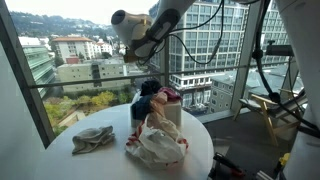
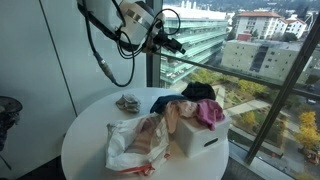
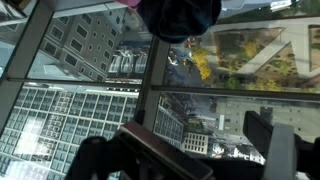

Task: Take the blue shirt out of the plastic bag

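Observation:
The blue shirt (image 2: 165, 103) hangs over the edge of the white box on the round white table (image 2: 85, 145), behind the clear plastic bag (image 2: 132, 142). It also shows in an exterior view (image 1: 148, 92), above the bag (image 1: 155, 143). The bag lies crumpled with pale and reddish cloth in it. My gripper (image 2: 180, 45) hangs high above the table near the window, also seen in an exterior view (image 1: 135, 55). In the wrist view the gripper (image 3: 205, 150) is open and empty, with a dark blue cloth (image 3: 180, 15) at the top edge.
A grey rag (image 1: 92, 138) lies on the table away from the bag (image 2: 128, 102). The white box holds a pink cloth (image 2: 210, 112) and a dark cloth (image 2: 200, 91). Glass window walls stand right behind the table. A wooden chair (image 1: 270, 110) is on the floor.

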### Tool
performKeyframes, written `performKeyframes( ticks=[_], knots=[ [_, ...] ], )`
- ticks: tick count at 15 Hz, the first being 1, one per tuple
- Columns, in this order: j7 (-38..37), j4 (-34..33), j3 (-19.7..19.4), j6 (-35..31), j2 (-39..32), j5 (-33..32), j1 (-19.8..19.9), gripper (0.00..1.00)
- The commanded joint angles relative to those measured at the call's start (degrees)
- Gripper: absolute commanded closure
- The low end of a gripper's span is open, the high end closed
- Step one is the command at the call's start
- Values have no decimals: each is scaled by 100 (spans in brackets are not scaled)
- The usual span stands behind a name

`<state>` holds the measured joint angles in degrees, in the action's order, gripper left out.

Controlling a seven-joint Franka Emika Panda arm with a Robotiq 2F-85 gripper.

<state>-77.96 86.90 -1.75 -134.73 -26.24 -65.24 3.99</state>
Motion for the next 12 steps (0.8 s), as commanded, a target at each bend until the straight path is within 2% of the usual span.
performKeyframes(
  ticks=[1, 4, 7, 12],
  knots=[
    [816, 1383, 179, -122, 1161, 1075, -27, 0],
    [1831, 2277, 285, 18, 1884, 2276, -109, 0],
    [2622, 3239, 263, 295, 2588, 3113, -271, 0],
    [3411, 4961, 277, 624, 3744, 3650, -364, 0]
  ],
)
